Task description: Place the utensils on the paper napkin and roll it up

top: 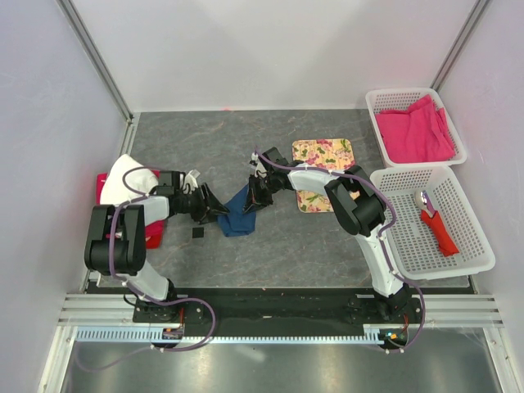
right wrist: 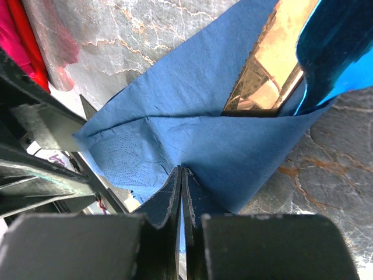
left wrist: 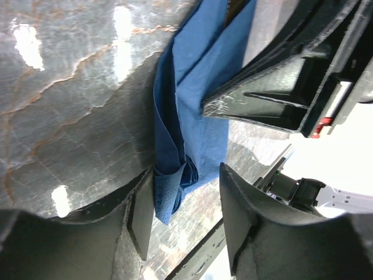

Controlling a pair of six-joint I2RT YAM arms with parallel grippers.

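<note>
Now | right gripper [right wrist: 180, 178] pinches napkin [right wrist: 192, 125] | left gripper [left wrist: 186, 201] parted astride it | utensil [right wrist: 333, 52]: right wrist only

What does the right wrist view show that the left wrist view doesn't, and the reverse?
Only the right wrist: the right fingers shut on the blue napkin, and a bright-blue utensil at its edge. Only the left wrist: a napkin corner between the left fingers. Both: the left fingers apart, the napkin and the grey table.

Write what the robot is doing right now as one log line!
right gripper: shut on blue napkin | left gripper: open, jaws either side of its folded edge | blue napkin: bunched on table
</note>
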